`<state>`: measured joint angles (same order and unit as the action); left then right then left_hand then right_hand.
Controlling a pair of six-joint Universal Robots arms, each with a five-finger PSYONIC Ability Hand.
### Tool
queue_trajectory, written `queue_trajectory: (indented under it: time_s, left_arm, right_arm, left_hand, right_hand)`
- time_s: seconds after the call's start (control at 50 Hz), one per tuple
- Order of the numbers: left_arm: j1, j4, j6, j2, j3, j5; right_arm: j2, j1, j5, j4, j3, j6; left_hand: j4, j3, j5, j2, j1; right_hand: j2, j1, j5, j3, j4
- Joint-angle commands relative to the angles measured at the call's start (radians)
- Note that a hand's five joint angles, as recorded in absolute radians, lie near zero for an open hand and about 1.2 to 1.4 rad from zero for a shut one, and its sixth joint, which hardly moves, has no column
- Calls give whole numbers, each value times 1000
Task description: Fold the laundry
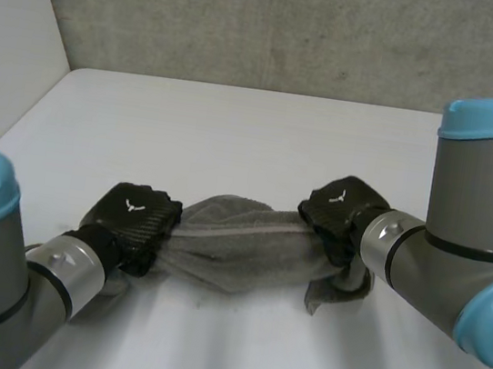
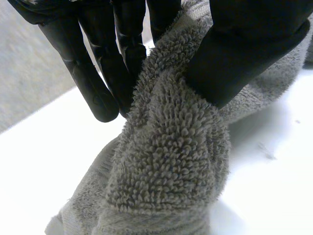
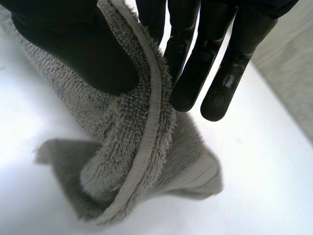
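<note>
The left hand [image 1: 136, 217] pinched one end of the grey towel [image 1: 237, 249] between thumb and fingers, and the right hand [image 1: 342, 213] pinched the other end likewise. The towel stretched, bunched, between them over the white table [image 1: 236, 128].

A grey towel [image 1: 238, 248] stretches as a bunched band across the near middle of the white surface [image 1: 236, 128], barring the straight way from front to back between the two arms. The left robot hand [image 1: 136, 219] pinches one end and the right robot hand [image 1: 339, 211] the other, so both ends are taken. Behind the towel the surface lies open up to the grey back wall [image 1: 251, 20]. A white side wall [image 1: 9, 41] bounds it on the left. A bare strip also runs in front of the towel.
</note>
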<state>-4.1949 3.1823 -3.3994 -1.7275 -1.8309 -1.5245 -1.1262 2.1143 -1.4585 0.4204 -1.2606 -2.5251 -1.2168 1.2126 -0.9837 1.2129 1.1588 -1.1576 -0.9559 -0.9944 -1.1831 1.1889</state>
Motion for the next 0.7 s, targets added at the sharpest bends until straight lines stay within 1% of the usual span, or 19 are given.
queue_trajectory:
  time_s: [0.02, 0.04, 0.06, 0.12, 0.14, 0.16, 0.18, 0.2, 0.22, 0.24, 0.26, 0.28, 0.3, 0.32, 0.36, 0.5, 0.6, 0.66, 0.7]
  left_arm:
    - [-5, -117, -35, -165, 249, 0]
    - [-7, -104, -66, -209, 327, 0]
    - [-7, -104, -66, -210, 328, 0]
    - [-10, -14, -174, -341, 639, -5]
    - [-10, -13, -175, -342, 640, -5]
    - [-10, 52, -207, -375, 760, -9]
    - [-10, 53, -207, -376, 762, -9]
    - [-10, 156, -222, -400, 889, -9]
    - [-13, 289, -236, -403, 977, -16]
    - [-13, 291, -236, -403, 978, -16]
    - [-23, 392, -222, -394, 1001, -38]
    - [-24, 393, -222, -394, 1001, -39]
    - [-43, 498, -210, -373, 993, -75]
    - [-54, 577, -193, -351, 977, -110]
    - [-59, 614, -186, -339, 949, -138]
    - [-59, 590, -185, -311, 754, -151]
    - [-60, 584, -184, -328, 552, -151]
    - [-60, 584, -184, -339, 501, -151]
    - [-62, 570, -189, -383, 405, -149]
  right_arm:
    - [124, -2, -6, 41, 159, 84]
    - [155, -4, -11, 8, 214, 94]
    - [155, -4, -11, 8, 214, 94]
    - [220, -4, -80, -219, 427, 100]
    - [220, -4, -80, -219, 428, 100]
    - [226, -4, -115, -339, 499, 103]
    - [221, -2, -146, -479, 548, 109]
    - [221, -2, -146, -480, 549, 109]
    - [215, -2, -164, -617, 575, 121]
    - [197, -1, -166, -743, 572, 137]
    - [197, -1, -166, -744, 572, 137]
    - [166, -1, -163, -847, 551, 149]
    - [139, -1, -155, -923, 517, 150]
    - [138, -1, -155, -924, 517, 151]
    - [102, 3, -116, -956, 440, 152]
    - [71, 4, -28, -939, 281, 147]
    - [85, 4, -22, -870, 172, 147]
    - [109, 7, -20, -803, 101, 147]
    - [129, 7, -19, -766, 66, 146]
  left_hand:
    - [-180, 184, -238, 183, 237]
    - [-180, 184, -238, 183, 237]
    - [-180, 184, -238, 183, 237]
    - [-180, 184, -238, 183, 237]
    - [-180, 184, -238, 183, 237]
    - [-180, 184, -238, 183, 237]
    - [-180, 184, -238, 183, 237]
    - [-180, 184, -238, 183, 237]
    - [-180, 184, -238, 183, 237]
    - [-180, 184, -238, 183, 237]
    - [-180, 184, -238, 183, 237]
    - [-180, 184, -238, 183, 237]
    - [-180, 184, -238, 183, 237]
    - [-180, 184, -238, 183, 237]
    - [-180, 184, -238, 183, 237]
    - [-180, 184, -238, 183, 237]
    - [-180, 184, -238, 183, 237]
    - [-180, 184, -238, 183, 237]
    - [-180, 184, -238, 183, 237]
  right_hand:
    - [-239, -440, -227, -213, 207]
    - [-239, -440, -227, -213, 207]
    - [-239, -440, -227, -213, 207]
    - [-239, -440, -227, -213, 207]
    - [-239, -440, -227, -213, 207]
    - [-239, -440, -227, -213, 207]
    - [-239, -440, -227, -213, 207]
    - [-239, -440, -227, -213, 207]
    - [-239, -440, -227, -213, 207]
    - [-239, -440, -227, -213, 207]
    - [-239, -440, -227, -213, 207]
    - [-239, -440, -227, -213, 207]
    - [-239, -440, -227, -213, 207]
    - [-239, -440, -227, -213, 207]
    - [-239, -440, -227, -213, 207]
    - [-239, -440, -227, -213, 207]
    - [-239, -440, -227, -213, 207]
    - [-239, -440, -227, -213, 207]
    - [-239, -440, -227, -213, 207]
